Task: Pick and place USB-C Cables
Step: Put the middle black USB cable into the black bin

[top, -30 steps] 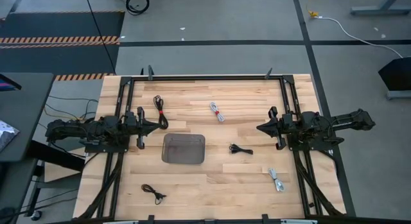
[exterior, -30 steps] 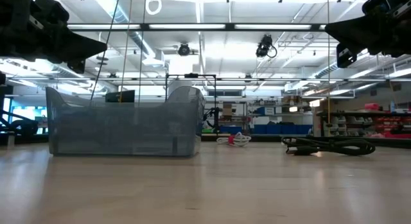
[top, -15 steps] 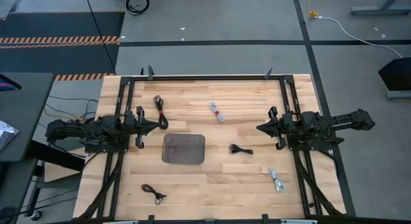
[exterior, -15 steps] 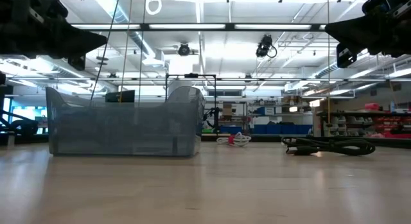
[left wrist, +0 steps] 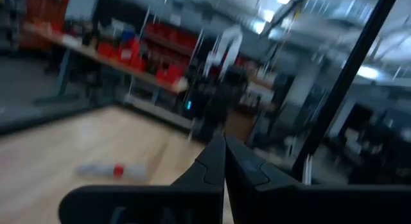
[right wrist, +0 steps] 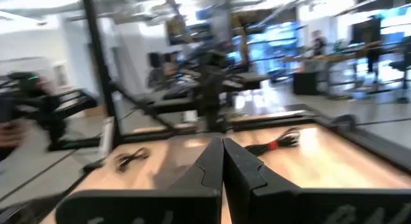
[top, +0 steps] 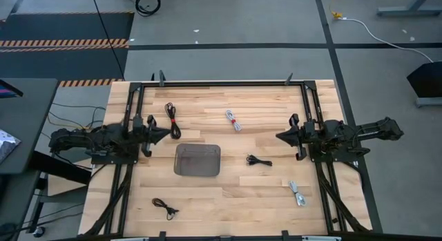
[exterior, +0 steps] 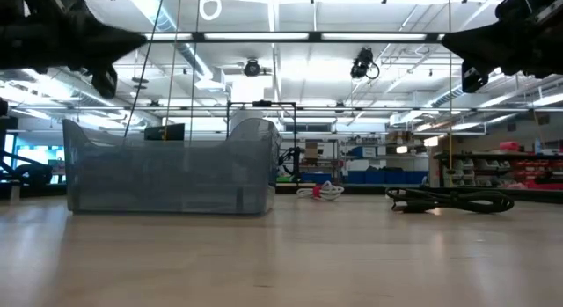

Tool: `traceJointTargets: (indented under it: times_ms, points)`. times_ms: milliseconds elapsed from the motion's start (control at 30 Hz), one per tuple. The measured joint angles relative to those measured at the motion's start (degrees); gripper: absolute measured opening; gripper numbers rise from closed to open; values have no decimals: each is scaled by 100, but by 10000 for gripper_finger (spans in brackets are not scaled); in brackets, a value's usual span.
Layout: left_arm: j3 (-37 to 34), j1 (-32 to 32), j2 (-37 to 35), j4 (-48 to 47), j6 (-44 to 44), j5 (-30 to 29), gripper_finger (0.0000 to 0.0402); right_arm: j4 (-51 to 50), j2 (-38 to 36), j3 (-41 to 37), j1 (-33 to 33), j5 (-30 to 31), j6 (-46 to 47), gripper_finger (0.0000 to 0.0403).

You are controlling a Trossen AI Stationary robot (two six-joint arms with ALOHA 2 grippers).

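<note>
Five cable bundles lie apart on the wooden table. A black one with a red tie point(top: 172, 119) is at the far left, and a white one with a red tie point(top: 233, 120) point(left wrist: 109, 170) lies far of centre. A black one point(top: 259, 160) point(exterior: 453, 200) sits right of the grey tray point(top: 197, 160). A white-grey one point(top: 297, 193) is near right and a black one point(top: 165, 207) near left. My left gripper point(top: 164, 134) point(left wrist: 223, 153) hovers left of the tray, shut. My right gripper point(top: 280, 137) point(right wrist: 223, 150) hovers at the right, shut, above the table.
The translucent grey tray point(exterior: 167, 175) stands just left of the table's middle, between the two arms. A black metal frame point(top: 224, 83) runs along the table's far edge and sides. Bare wood lies between the cables.
My left arm has risen a little in the low view and edged slightly toward the far edge. The cables and the tray lie as before.
</note>
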Motion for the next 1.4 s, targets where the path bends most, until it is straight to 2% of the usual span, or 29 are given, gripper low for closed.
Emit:
traceJointTargets:
  times_ms: [100,367,467,633,800,900,1000,1133,1267,1400]
  points:
    - [37,0,-5,491,207,34,9,247,-3,-2,0,169,67,10]
    - [457,0,4,322,1047,186,51,753,0,-1,0,229,232,10]
    - [616,0,4,335,1453,123,73,1264,-2,0,0,465,232,10]
    - [1057,0,6,368,1858,-51,107,2089,-2,0,-2,509,205,10]
    - [1526,0,263,405,2245,-6,130,3008,74,-2,-3,696,-438,10]
    - [1834,0,584,295,2530,31,139,3844,112,35,-3,335,-934,10]
    - [2171,0,1046,199,2878,83,146,4268,122,271,-3,71,-1303,10]
    - [2526,0,1792,-296,3024,52,157,4166,269,762,-3,-74,-1675,10]
    - [2945,9,2524,-1043,3087,-571,169,3735,821,1401,-3,-99,-1994,10]
    - [3268,170,3140,-1576,2938,-1110,179,2494,1676,2190,-3,475,-2179,10]
